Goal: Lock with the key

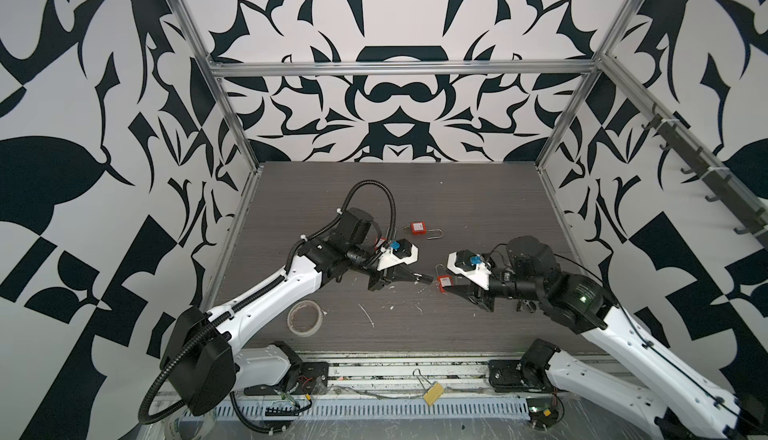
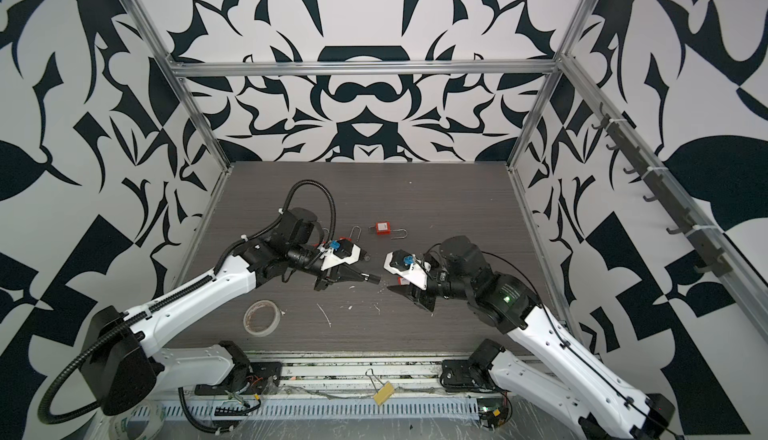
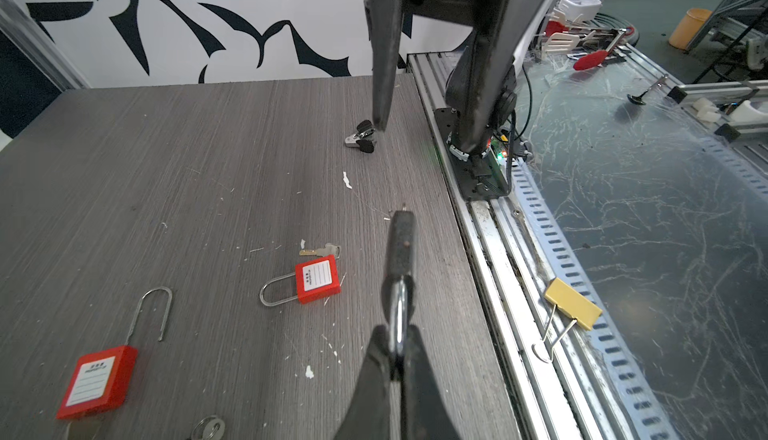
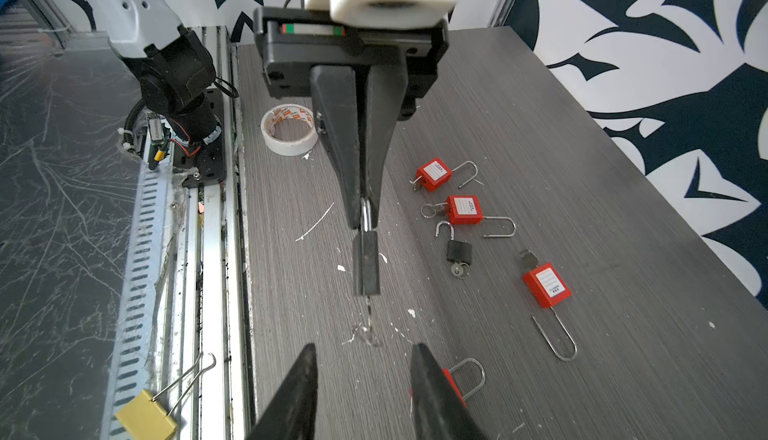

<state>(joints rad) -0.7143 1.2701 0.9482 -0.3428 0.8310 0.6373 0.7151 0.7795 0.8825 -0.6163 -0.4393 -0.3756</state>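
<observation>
My left fingers point(image 1: 411, 278) clench the black padlock point(image 4: 365, 263); my right fingers point(image 1: 453, 291) gape just before its key point(image 4: 368, 314), which likely needs pinching and turning

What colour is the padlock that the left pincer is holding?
The padlock is black with a silver shackle; clearest in the right wrist view.

Over the table's point(image 1: 478, 209) middle, a padlock point(image 4: 365, 263) is hung from the left gripper point(image 4: 365, 220). A 2nd padlock point(image 1: 417, 228) is laid behind it, a tape roll point(image 1: 304, 317) front-left, and a binder clip point(image 1: 432, 394) on the front rail point(image 1: 374, 371).
</observation>
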